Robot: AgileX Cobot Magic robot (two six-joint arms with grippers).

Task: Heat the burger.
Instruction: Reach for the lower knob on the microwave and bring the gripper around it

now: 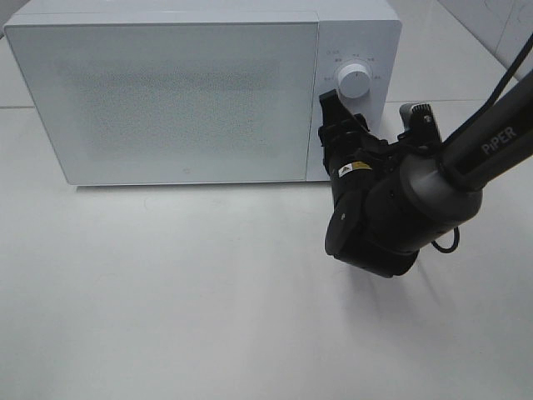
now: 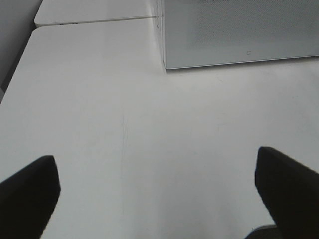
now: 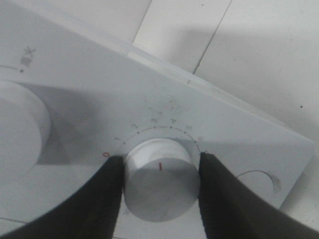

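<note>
The burger is hidden from every view. A white microwave (image 1: pixel 166 100) stands at the back of the table with its frosted door closed. My right gripper (image 1: pixel 335 107) reaches to the control panel below the upper dial (image 1: pixel 356 82). In the right wrist view the right gripper (image 3: pixel 160 158) is shut on the lower dial (image 3: pixel 160 186), one black finger on each side. The dial's red mark points up toward the 3 on its scale. My left gripper (image 2: pixel 154 159) hangs open over bare white table, with nothing between its fingers (image 2: pixel 30 194).
The microwave's front corner (image 2: pixel 164 59) shows in the left wrist view, beyond the left gripper. The right arm (image 1: pixel 466 158) comes in from the right edge over the table. A seam between table tops (image 2: pixel 94 21) runs behind the microwave.
</note>
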